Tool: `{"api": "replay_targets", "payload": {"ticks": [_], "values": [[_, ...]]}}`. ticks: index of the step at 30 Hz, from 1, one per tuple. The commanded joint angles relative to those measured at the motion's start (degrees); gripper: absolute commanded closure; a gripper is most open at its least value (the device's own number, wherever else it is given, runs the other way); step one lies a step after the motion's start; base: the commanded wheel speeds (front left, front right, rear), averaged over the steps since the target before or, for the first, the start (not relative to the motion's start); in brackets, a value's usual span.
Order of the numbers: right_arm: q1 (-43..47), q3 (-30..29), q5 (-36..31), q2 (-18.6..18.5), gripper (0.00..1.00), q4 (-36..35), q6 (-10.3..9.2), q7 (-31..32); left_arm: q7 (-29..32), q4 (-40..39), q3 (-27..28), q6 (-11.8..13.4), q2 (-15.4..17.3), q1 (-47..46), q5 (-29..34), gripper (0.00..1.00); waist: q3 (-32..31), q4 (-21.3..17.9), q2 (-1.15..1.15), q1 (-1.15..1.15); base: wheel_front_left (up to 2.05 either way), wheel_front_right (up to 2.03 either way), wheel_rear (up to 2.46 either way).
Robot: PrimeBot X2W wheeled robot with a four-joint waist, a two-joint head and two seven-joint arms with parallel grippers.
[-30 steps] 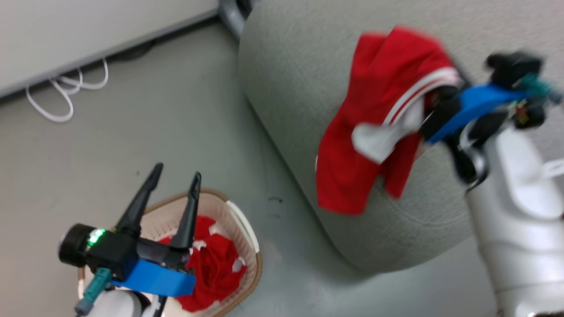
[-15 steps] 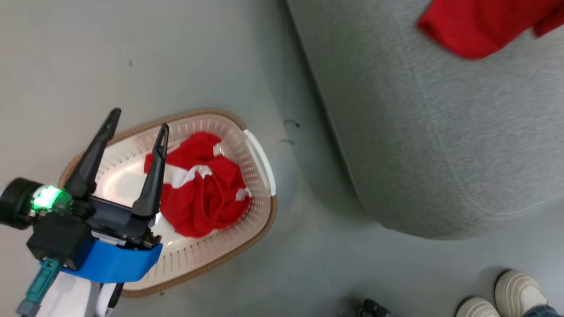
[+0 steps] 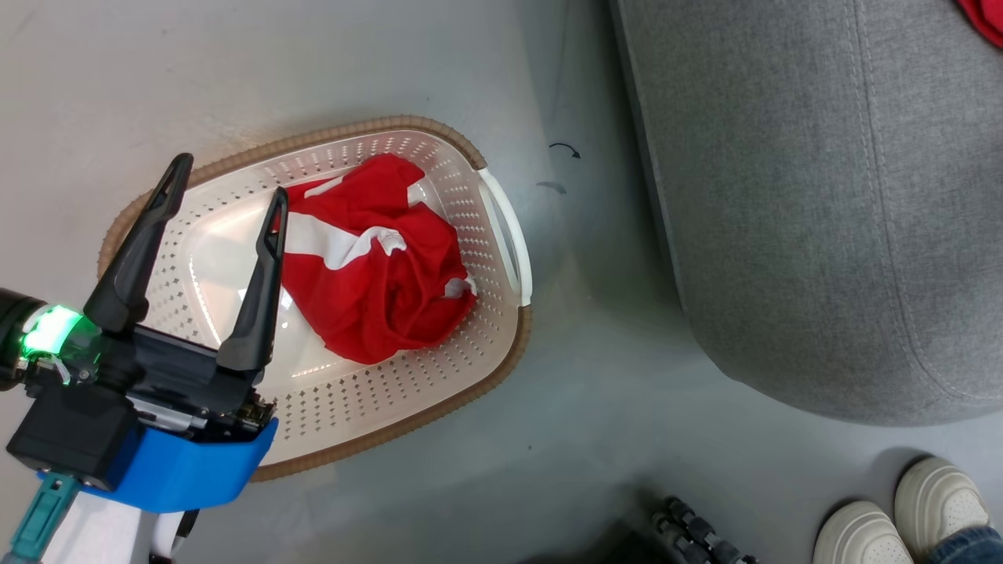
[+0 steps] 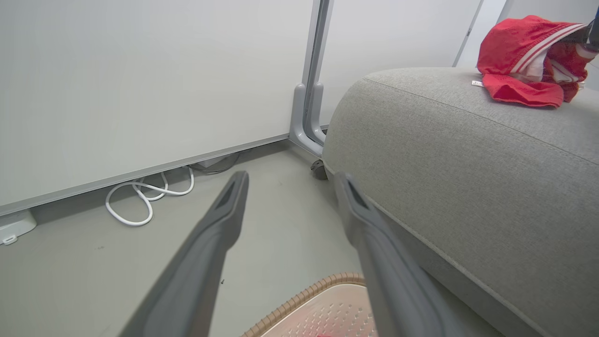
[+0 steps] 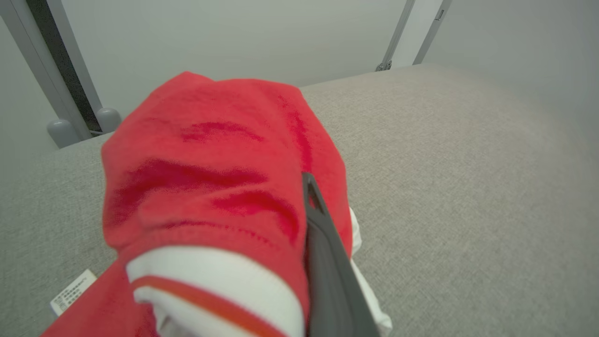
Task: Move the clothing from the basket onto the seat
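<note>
2 white shoes (image 3: 932,501) on grey floor (image 3: 595,439); white cable (image 4: 149,196) looped by wall (image 4: 140,84) w/ grey post (image 4: 309,107)

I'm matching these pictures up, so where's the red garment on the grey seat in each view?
Head view: the red garment at the top right corner, cut off by the edge.
Left wrist view: upper right, lying on the seat.
Right wrist view: centre left, close up.
Shared landmark: the grey seat under it.
</note>
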Motion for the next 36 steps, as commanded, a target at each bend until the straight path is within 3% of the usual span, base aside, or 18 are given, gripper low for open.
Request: {"api": "replay_targets", "payload": {"ticks": [1,2,4,10,21,30,36], "values": [[0.4,-0.5,-0.9,-0.3,1.00,1.0,0.02,-0.6,0.0,-0.2,0.2,0.3,0.2,-0.5,-0.3,0.00,-0.1,0.3,0.00,-0.01,0.00,0.00,0.00],[0.6,-0.8,-1.8,-0.2,0.58,2.2,0.02,-0.9,0.0,0.0,0.2,0.3,0.2,-0.5,-0.3,0.00,-0.2,0.4,0.00,-0.01,0.00,0.00,0.00],[0.7,-1.6,-3.0,0.1,0.00,4.4,0.01,-1.4,-0.1,0.5,0.1,0.4,0.1,-0.4,-0.5,0.00,-0.9,0.7,0.00,-0.01,0.00,0.00,0.00],[0.0,-1.1,-5.9,0.3,0.00,8.3,0.01,-4.4,-0.4,2.6,-0.6,0.4,-1.2,-1.1,-1.1,0.00,-4.0,1.3,0.00,-0.01,0.00,0.00,0.00],[7.5,2.5,-5.9,0.8,0.00,11.3,0.01,-6.8,-0.6,9.2,-2.5,-0.2,-7.3,-1.0,-2.8,0.00,-16.1,5.0,0.00,-0.01,0.00,0.00,0.00],[18.9,6.9,-4.4,3.4,0.00,7.9,0.01,-8.3,-0.6,14.9,-1.1,-0.5,-11.9,3.4,-4.0,0.00,-27.4,8.0,0.00,-0.01,0.00,0.00,0.00],[29.1,9.1,-2.4,6.3,0.00,0.1,0.02,-8.5,-0.6,19.2,0.4,-0.7,-14.4,5.6,-4.6,0.00,-33.7,10.6,0.00,-0.01,0.00,0.00,0.00]]}}
